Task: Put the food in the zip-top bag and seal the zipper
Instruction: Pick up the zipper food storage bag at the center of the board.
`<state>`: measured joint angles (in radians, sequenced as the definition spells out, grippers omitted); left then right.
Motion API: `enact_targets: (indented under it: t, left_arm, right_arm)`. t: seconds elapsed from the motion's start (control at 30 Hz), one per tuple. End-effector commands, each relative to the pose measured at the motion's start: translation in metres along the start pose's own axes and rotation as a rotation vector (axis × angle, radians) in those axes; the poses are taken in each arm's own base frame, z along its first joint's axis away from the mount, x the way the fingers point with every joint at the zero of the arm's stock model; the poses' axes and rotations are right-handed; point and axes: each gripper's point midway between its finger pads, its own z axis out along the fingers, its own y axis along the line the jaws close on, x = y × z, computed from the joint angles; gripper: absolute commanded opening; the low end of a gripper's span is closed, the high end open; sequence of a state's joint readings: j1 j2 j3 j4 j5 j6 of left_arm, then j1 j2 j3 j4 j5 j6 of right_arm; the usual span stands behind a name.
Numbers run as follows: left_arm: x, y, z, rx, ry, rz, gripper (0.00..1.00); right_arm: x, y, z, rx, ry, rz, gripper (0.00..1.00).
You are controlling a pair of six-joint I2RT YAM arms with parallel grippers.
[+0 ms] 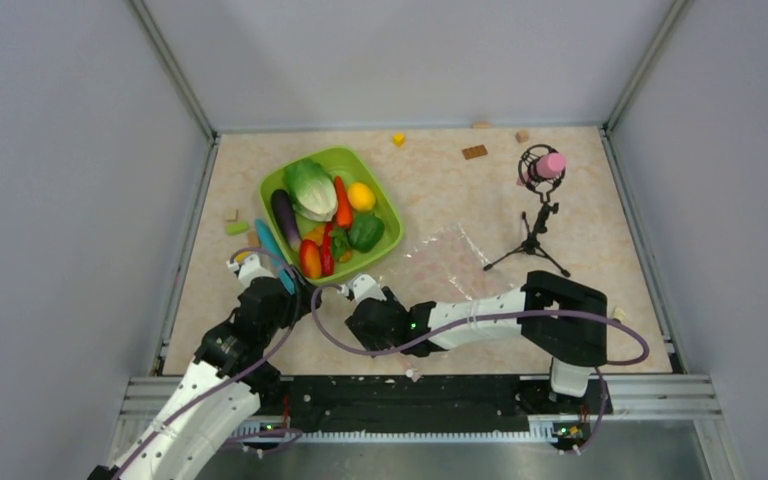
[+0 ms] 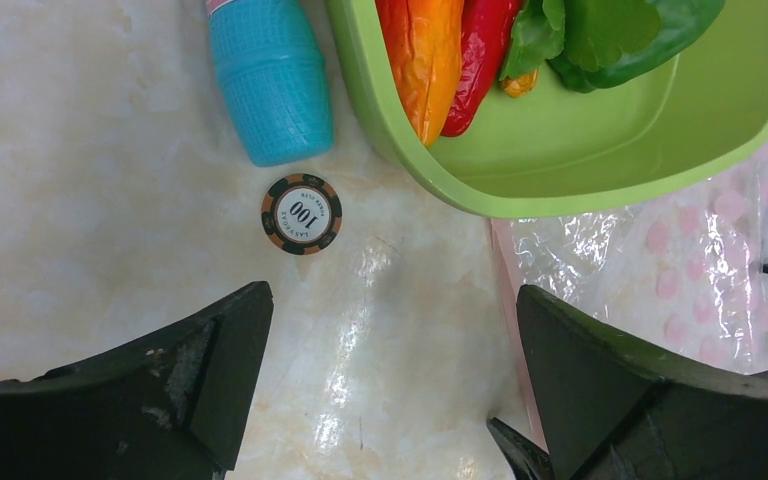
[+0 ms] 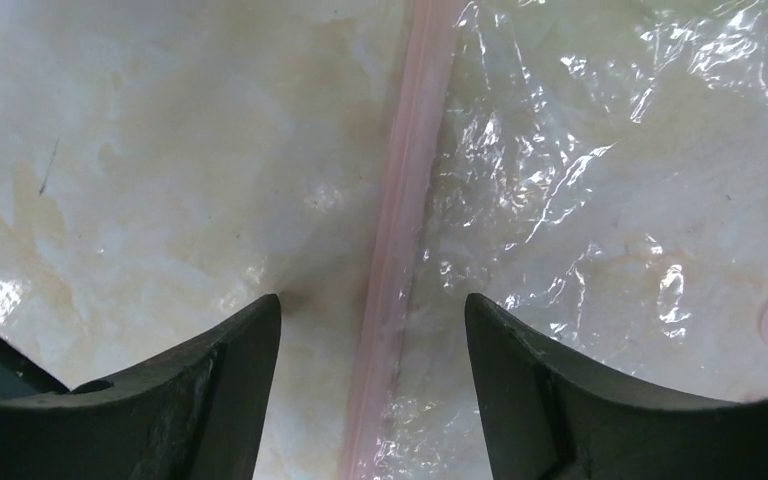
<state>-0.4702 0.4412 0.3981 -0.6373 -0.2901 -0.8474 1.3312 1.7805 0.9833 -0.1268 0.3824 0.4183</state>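
**Step in hand: grasp the zip-top bag at its mouth edge.**
On the desk, the zip-top bag lies flat just near-right of the tray, which holds the food. The right claw, jaws spread, straddles the zipper: descend square and pinch the strip only. The left claw hovers spread. The tray rim crowds the far side; bare desk on the near side gives room.

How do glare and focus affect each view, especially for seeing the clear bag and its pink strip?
Top external: even light, but the zip-top bag is faint against the marbled table. Left wrist: a white glare streak on the table near the sharp poker chip. Right wrist: sparkling highlights on the bag, yet the zipper reads clearly.
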Motion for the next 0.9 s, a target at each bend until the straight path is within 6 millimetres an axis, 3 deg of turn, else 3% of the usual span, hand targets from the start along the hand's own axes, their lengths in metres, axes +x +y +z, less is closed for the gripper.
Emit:
enact_targets:
  t: [0.0, 0.2, 0.4, 0.53, 0.67, 0.87]
  left_arm:
    - [-0.002, 0.002, 0.002, -0.01, -0.02, -0.008, 0.97]
    - [-0.002, 0.002, 0.003, -0.007, -0.019, -0.007, 0.97]
    - [0.0, 0.002, 0.003, -0.007, -0.015, -0.007, 0.97]
    - [0.0, 0.0, 0.003, 0.0, -0.012, -0.007, 0.97]
    - [-0.001, -0.002, 0.003, 0.007, -0.012, -0.005, 0.97]
    - [0.0, -0.003, 0.003, 0.014, -0.007, -0.005, 0.97]
  right_arm:
    - [-0.005, -0.009, 0.001, 0.111, -0.008, -0.017, 0.65]
    - [0.0, -0.009, -0.001, 0.112, 0.005, 0.009, 0.5]
    - [-0.003, -0.01, -0.005, 0.109, -0.016, 0.042, 0.28]
    - [-0.006, -0.012, -0.007, 0.111, -0.043, 0.053, 0.2]
    - [-0.014, -0.012, -0.012, 0.102, -0.079, 0.08, 0.0]
    - [-0.027, -0.01, -0.028, 0.047, -0.142, 0.11, 0.0]
